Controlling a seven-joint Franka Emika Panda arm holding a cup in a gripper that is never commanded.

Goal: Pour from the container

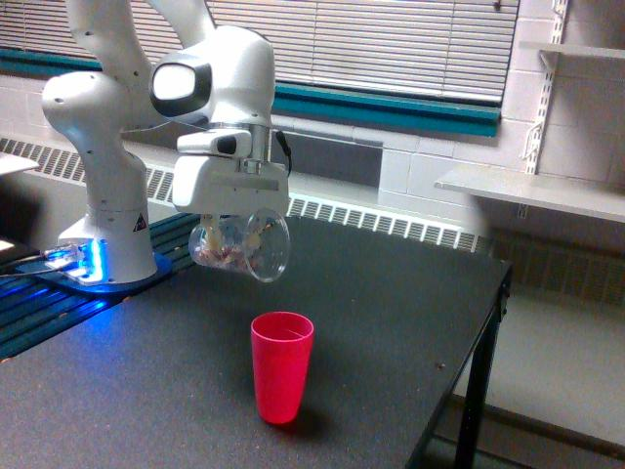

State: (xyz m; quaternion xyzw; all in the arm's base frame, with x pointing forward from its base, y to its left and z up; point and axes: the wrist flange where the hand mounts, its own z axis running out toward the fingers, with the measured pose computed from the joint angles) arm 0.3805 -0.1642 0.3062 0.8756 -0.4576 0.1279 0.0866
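My gripper (237,217) hangs over the black table and is shut on the container (241,245), a clear plastic cup. The cup lies tipped nearly on its side, its open mouth facing the exterior view's right and slightly down. Small pink and whitish pieces rest inside along its lower wall. The fingers are mostly hidden behind the hand and the cup. An opaque red cup (282,366) stands upright on the table, below the container and a little to the exterior view's right. Nothing shows falling between the two cups.
The arm's white base (103,220) with a blue light stands at the exterior view's left on a slatted surface beside the black table (391,303). The table's edge runs down the exterior view's right side. A radiator and blinds are behind, and wall shelves (532,191) hang at the right.
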